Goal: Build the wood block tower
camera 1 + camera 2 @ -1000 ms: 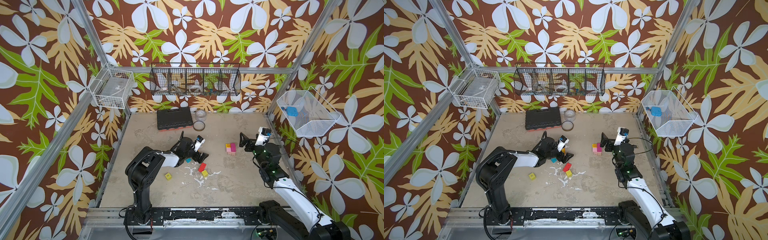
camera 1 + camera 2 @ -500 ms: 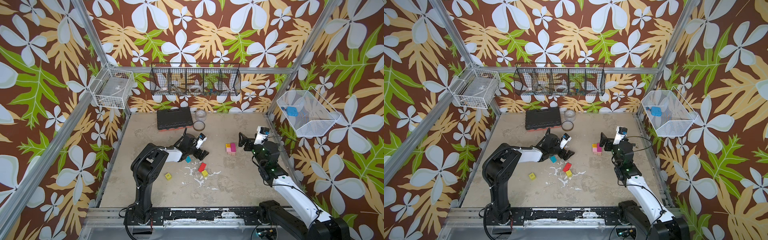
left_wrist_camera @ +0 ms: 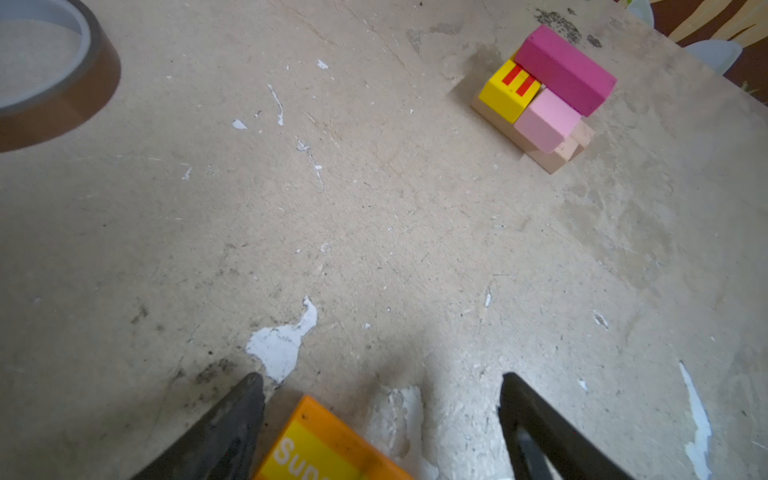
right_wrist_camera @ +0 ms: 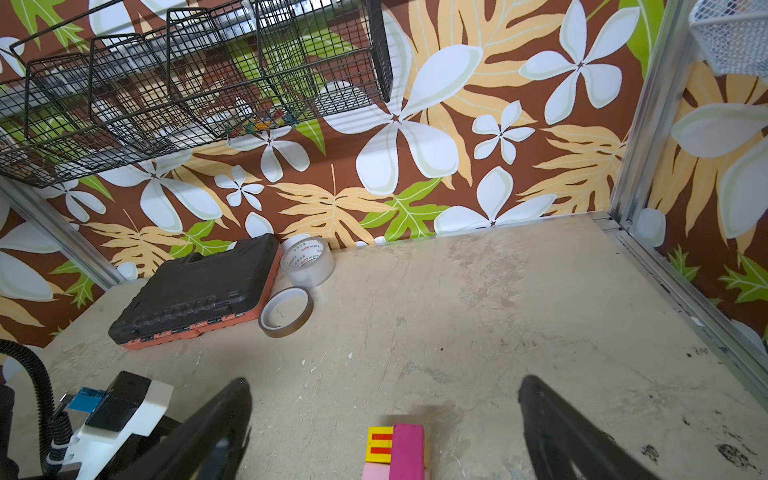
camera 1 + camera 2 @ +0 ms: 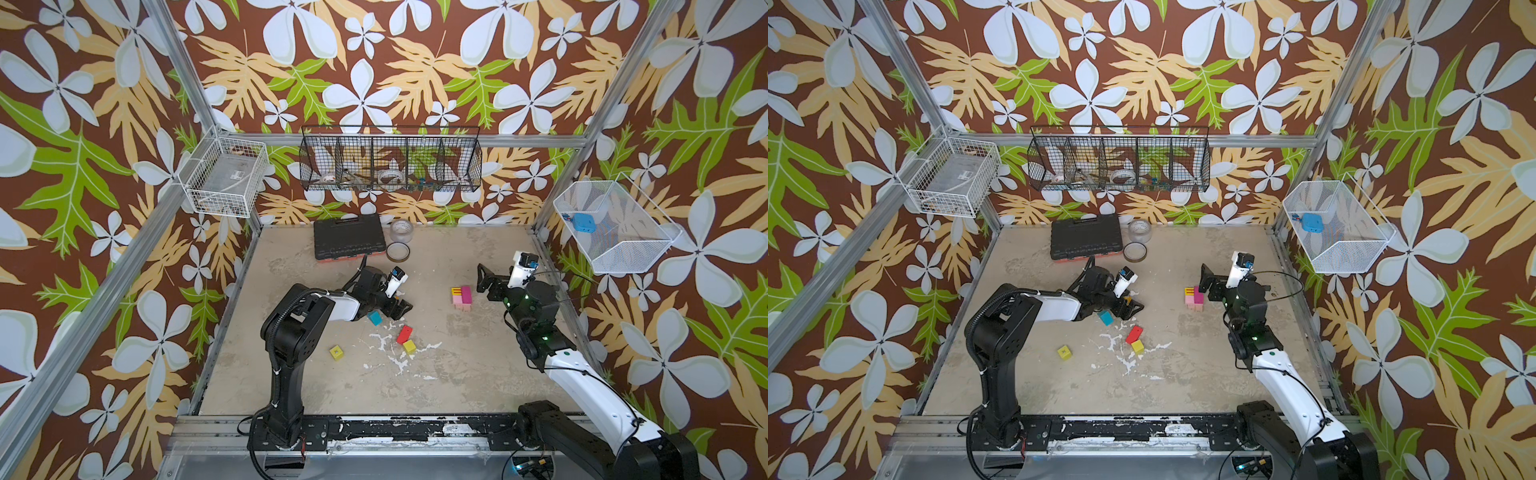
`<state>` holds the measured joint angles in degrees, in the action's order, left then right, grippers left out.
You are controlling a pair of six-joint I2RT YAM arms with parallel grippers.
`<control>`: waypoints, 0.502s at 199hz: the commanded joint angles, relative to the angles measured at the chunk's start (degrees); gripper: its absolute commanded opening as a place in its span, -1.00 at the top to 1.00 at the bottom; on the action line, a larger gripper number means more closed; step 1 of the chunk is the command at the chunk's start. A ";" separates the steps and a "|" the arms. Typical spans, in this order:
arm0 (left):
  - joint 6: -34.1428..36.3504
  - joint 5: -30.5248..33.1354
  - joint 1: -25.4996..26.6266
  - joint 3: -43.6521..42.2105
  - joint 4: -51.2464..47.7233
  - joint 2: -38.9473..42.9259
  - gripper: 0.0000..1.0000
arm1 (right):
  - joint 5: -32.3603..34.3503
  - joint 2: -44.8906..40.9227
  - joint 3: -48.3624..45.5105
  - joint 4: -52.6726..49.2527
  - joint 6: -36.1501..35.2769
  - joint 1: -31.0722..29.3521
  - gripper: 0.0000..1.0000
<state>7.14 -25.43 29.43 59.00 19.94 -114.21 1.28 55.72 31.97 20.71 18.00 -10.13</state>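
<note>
The wood block tower [image 5: 461,297] [image 5: 1196,297] is a low stack: tan base, then yellow, pink and magenta blocks [image 3: 544,99] [image 4: 395,451]. My right gripper [image 5: 486,286] [image 4: 384,382] hangs open just right of it, jaws wide, nothing between them. My left gripper [image 5: 401,307] [image 3: 380,378] sits low on the table, left of the tower. Its jaws are open around an orange block [image 3: 328,444] that lies close to one finger, with a clear gap to the other. Loose wood blocks lie near it: teal [image 5: 375,318], red [image 5: 404,333], yellow [image 5: 409,346] and a yellow-green cube [image 5: 336,353].
A black tool case [image 5: 347,244] and two tape rolls [image 5: 401,230] [image 5: 397,252] stand at the back of the table. The brown roll [image 3: 54,83] also shows in the left wrist view. Wire baskets [image 5: 390,166] hang on the walls.
The left arm has shifted slightly and its jaws have narrowed a little around the orange block. The right gripper has hardly moved.
</note>
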 commanded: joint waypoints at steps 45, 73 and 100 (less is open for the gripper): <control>-0.53 -3.12 0.01 -4.50 1.74 2.18 -0.60 | -0.58 0.04 0.38 -0.41 -0.12 -0.06 -1.00; -0.72 -3.55 0.01 -7.17 3.76 3.59 -0.54 | -0.57 0.01 0.55 -0.61 -0.12 -0.12 -1.00; -1.06 -2.62 0.09 -8.82 5.18 4.43 -0.53 | -0.56 0.09 0.55 -0.62 -0.13 -0.07 -1.00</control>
<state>7.11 -27.97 29.41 51.07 23.77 -110.54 1.08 55.72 32.05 20.34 18.00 -10.15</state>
